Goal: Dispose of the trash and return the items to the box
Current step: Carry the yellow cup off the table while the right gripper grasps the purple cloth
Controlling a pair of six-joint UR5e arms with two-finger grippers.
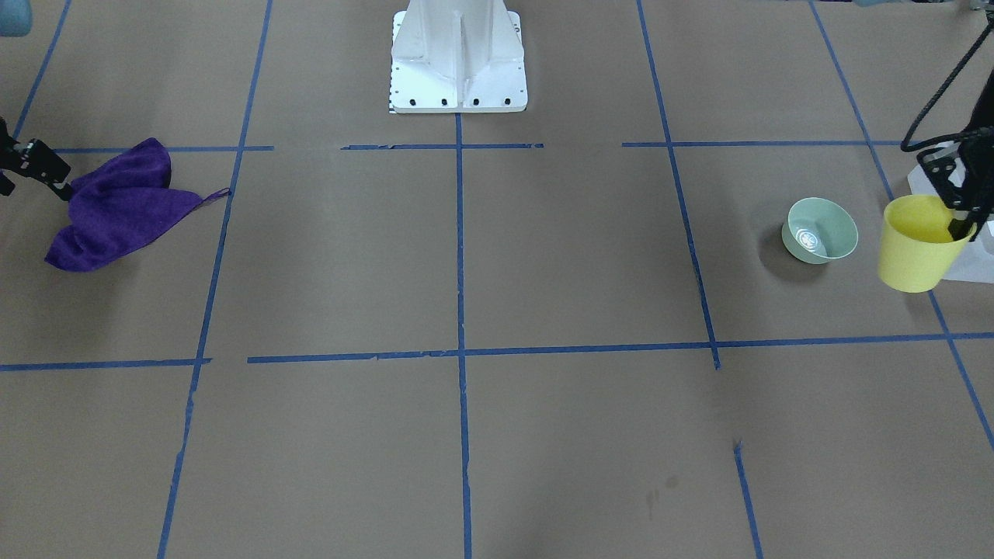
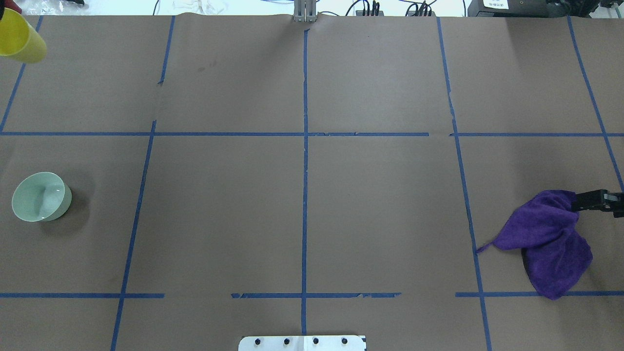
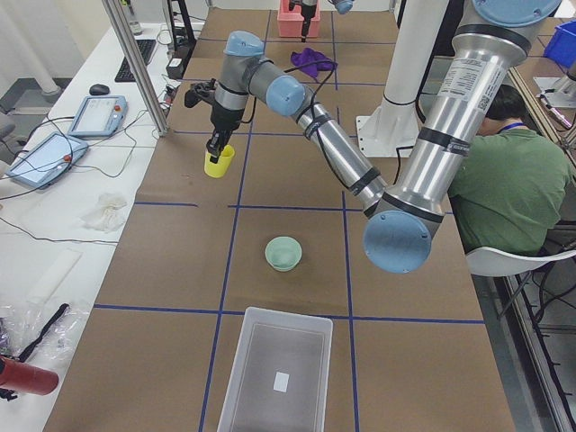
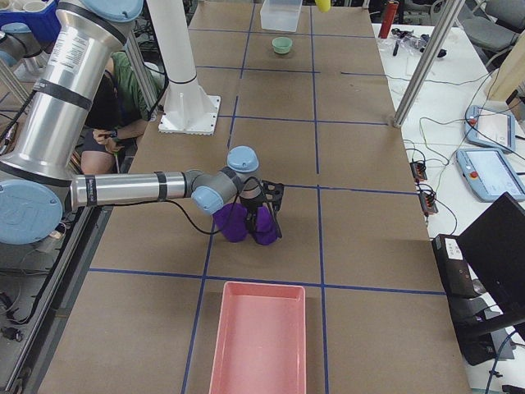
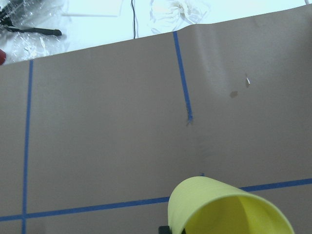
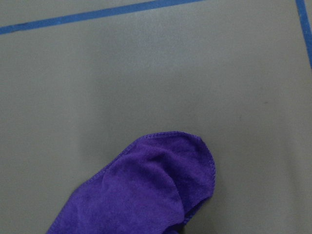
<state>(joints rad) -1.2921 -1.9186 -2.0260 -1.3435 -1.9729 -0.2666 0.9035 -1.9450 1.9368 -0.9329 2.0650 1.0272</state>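
1. One yellow cup (image 1: 920,244) is in the left gripper (image 1: 963,221), whose jaws pinch its rim with one finger inside the mouth. The cup hangs tilted, clear of the worktop (image 2: 380,204), near the far left corner.
2. One translucent white box (image 3: 270,351) lies at the middle of the worktop's left end, open and with a small white label on its floor. The cup is outside it, well apart.
3. One pale green bowl (image 2: 41,196) stands upright near the left end, between the box and the cup.
4. One purple cloth (image 2: 548,241) lies crumpled near the right end.
5. The right gripper (image 2: 597,201) is just above the cloth's upper fold. Its jaws are open.
6. One pink tray (image 4: 258,336) lies at the right end, just beyond the cloth.
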